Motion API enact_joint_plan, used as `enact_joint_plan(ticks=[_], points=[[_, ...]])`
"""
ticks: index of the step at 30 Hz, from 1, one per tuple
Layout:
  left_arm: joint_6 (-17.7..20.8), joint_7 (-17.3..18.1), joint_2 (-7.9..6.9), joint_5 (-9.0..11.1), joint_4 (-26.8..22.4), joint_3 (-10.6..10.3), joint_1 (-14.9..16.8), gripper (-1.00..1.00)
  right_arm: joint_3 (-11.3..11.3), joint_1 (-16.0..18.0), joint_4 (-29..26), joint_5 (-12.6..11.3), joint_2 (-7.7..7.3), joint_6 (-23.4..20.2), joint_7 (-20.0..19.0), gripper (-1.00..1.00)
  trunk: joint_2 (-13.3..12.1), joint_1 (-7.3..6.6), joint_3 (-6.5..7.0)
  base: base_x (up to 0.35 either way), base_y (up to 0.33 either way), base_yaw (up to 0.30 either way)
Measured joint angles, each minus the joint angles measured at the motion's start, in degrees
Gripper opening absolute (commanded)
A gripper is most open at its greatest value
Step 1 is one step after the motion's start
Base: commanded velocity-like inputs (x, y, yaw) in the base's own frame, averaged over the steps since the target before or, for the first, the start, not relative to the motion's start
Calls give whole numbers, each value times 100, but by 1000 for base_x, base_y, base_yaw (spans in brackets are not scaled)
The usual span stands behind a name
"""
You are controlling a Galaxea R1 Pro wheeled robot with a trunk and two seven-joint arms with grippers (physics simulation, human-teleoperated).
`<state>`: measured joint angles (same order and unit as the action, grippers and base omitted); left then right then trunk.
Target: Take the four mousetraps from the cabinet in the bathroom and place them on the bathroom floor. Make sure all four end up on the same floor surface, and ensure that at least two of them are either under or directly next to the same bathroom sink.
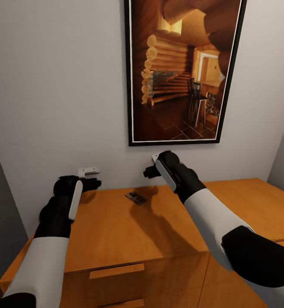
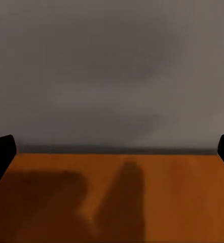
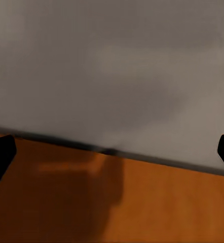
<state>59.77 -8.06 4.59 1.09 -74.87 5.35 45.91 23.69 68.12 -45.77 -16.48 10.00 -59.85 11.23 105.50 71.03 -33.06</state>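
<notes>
Right, both arms are up over the cabinet, and there's a single mousetrap lying flat on its orange-brown top, near the back edge by the wall, roughly midway between the two grippers. The left gripper hovers by the back-left part of the top; the right gripper hangs higher, just above and a touch to the right of the trap. Both sets of jaws stand wide open and empty: in each wrist view the dark fingertips sit at opposite edges of the picture with only wood and grey wall between them. Looks like the right arm is the nearer one, so the trap lies below it, slightly toward the robot and to its left. The little plate is skewed: its long axis seems to run diagonally, from back-left to front-right across the top, though it's small and which end carries the spring I can't tell. The white-grey piece by the left jaws is part of the left gripper. A framed cabin picture hangs above.
</notes>
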Motion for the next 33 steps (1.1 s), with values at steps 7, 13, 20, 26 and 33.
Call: enact_joint_plan(ticks=[7, 13, 20, 26, 33], points=[[1, 6, -28, 5, 882, 17, 546, 100, -4, 150, 120, -7, 0, 1, 2, 100, 0, 0, 0, 0, 0, 0], [1, 9, -51, 15, 1236, 26, 818, 100, -7, 354, 454, -10, 0, 0, 0, 100, 0, 0, 0, 0, 0, 0], [0, -97, -62, 39, 1381, 35, 927, 100, -33, 692, 1058, -39, 0, 0, 1, 100, 3, -1, -1, 0, 0, 0], [0, -120, -75, 37, 1408, 36, 939, 100, -47, 784, 1239, -135, 0, -1, -6, 100, 4, -2, -1, 0, 0, 0], [0, -119, -164, 206, 1426, 39, 945, 100, -53, 818, 1327, -394, 0, 0, -3, 100, 4, -11, -1, 0, 0, 0]])
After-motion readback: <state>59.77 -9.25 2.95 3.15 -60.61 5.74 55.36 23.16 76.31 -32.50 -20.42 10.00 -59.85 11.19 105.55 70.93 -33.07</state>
